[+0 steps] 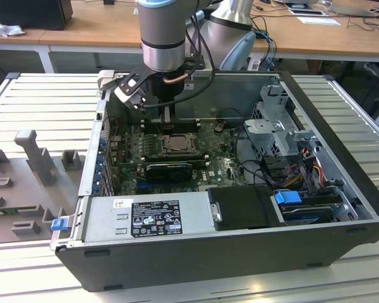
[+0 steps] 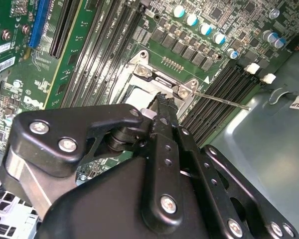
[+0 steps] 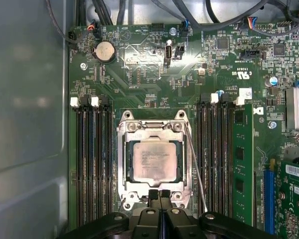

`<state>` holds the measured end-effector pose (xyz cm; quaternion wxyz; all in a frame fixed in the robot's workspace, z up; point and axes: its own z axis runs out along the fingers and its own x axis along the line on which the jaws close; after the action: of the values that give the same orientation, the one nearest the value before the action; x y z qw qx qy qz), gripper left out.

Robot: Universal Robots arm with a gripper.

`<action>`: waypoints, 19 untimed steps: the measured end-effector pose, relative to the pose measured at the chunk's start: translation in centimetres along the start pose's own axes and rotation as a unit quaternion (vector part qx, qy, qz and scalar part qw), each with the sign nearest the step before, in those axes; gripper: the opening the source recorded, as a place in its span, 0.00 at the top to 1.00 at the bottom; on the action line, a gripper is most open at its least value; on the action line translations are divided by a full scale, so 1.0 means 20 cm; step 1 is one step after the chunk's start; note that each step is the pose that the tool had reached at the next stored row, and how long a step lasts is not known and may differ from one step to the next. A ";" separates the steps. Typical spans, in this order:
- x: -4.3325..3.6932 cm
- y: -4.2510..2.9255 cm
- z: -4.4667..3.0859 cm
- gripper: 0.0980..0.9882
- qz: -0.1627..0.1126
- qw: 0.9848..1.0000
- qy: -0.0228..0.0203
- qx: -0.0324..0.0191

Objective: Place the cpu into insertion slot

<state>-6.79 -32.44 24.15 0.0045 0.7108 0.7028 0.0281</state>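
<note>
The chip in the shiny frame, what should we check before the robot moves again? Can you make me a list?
1. The cpu lies inside the insertion slot, square to its frame: ok.
2. The gripper is free of the cpu: ok, its fingers are shut together by the slot's edge, holding nothing.
3. The thin lever is locked down: not ok, it sticks out at an angle from the frame.
4. The cables are away from the slot: ok, they lie at the board's edge.
5. The cpu is pressed fully flat: cannot tell.
</note>
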 end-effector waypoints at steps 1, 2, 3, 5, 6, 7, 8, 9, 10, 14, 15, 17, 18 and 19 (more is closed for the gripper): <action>0.000 -0.004 0.000 0.99 0.000 1.000 0.000 0.000; 0.000 -0.006 0.000 0.99 0.000 1.000 0.000 0.000; 0.000 -0.008 0.000 0.99 0.000 1.000 0.000 0.000; 0.000 -0.012 0.001 0.99 0.000 1.000 0.000 0.000; 0.000 -0.014 0.001 0.99 0.000 1.000 0.000 0.000; 0.000 -0.016 0.001 0.99 0.000 1.000 0.000 0.000; 0.000 -0.018 0.001 0.99 0.000 1.000 0.000 0.000; 0.000 -0.023 0.000 0.99 0.000 1.000 0.000 0.000; 0.000 -0.025 0.000 0.99 0.000 1.000 0.000 0.000; -0.001 -0.031 0.000 0.99 0.000 1.000 0.000 0.000; -0.001 -0.031 -0.004 0.99 0.000 1.000 0.000 0.000; 0.000 -0.030 -0.023 0.99 0.000 1.000 0.000 0.000; 0.000 -0.030 -0.029 0.99 0.000 1.000 0.000 0.000; 0.001 -0.030 -0.034 0.99 0.000 1.000 0.000 0.000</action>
<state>-7.42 -32.44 24.80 0.0045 0.7108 0.7028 0.0281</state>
